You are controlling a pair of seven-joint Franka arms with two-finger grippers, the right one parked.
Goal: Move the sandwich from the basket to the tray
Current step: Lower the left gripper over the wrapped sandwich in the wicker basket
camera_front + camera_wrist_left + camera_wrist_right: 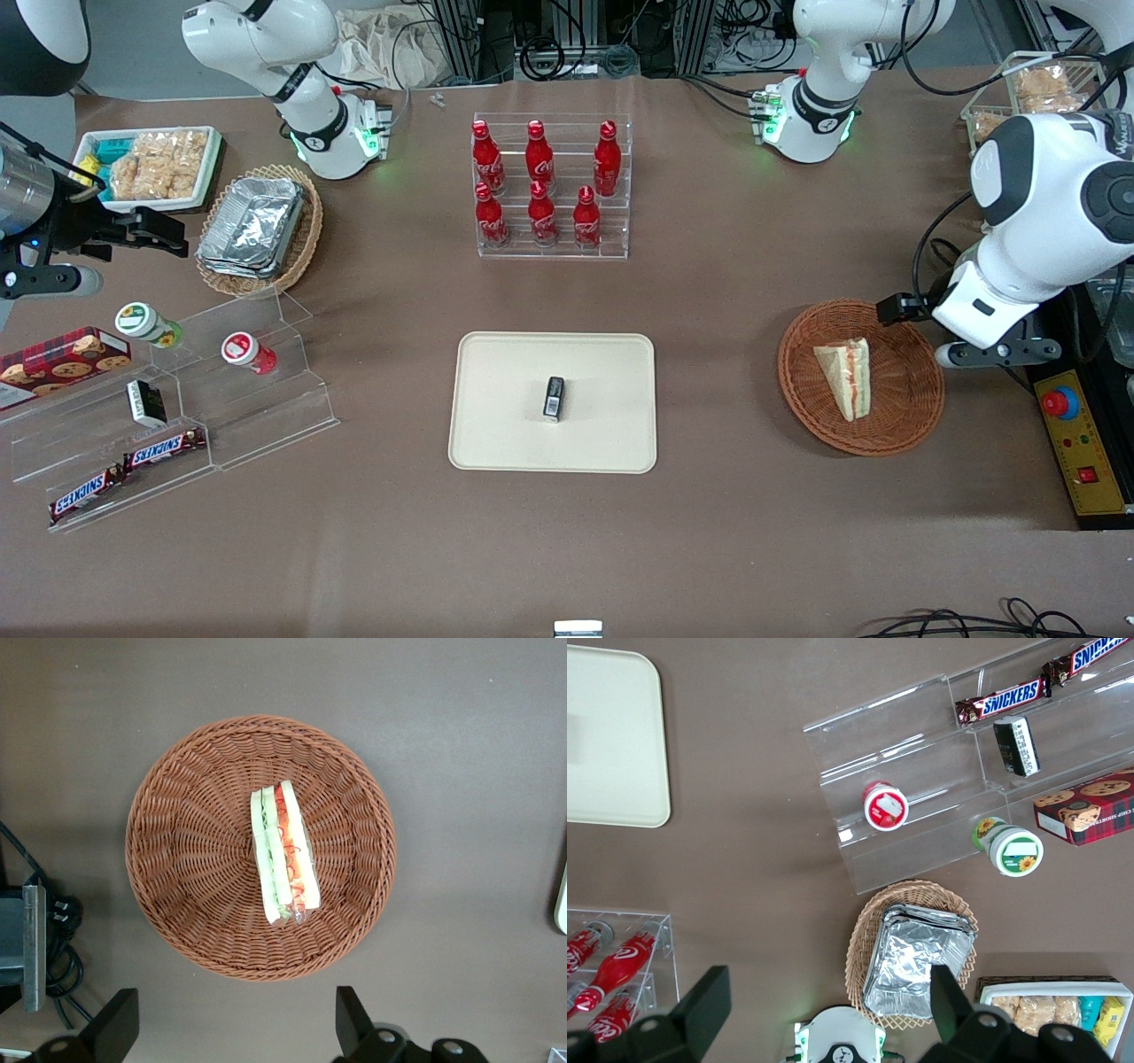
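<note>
The sandwich [846, 377], a white-bread wedge with pink and green filling, lies in the round reddish-brown basket [895, 425] toward the working arm's end of the table. In the left wrist view the sandwich [282, 855] sits at the middle of the basket [177, 859]. My left gripper [997, 353] hangs high above the table beside the basket's rim, open and empty; its two black fingers [117, 1028] stand wide apart, with the gripper [235, 1028] clear of the basket. The cream tray [496, 434] lies mid-table with a small black object [554, 398] on it.
A rack of red bottles [549, 190] stands farther from the camera than the tray. A yellow control box with a red button [1076, 434] lies beside the basket. A clear stand with snacks [221, 399], a tan foil-filled basket [257, 230] and a white snack tray [151, 164] sit toward the parked arm's end.
</note>
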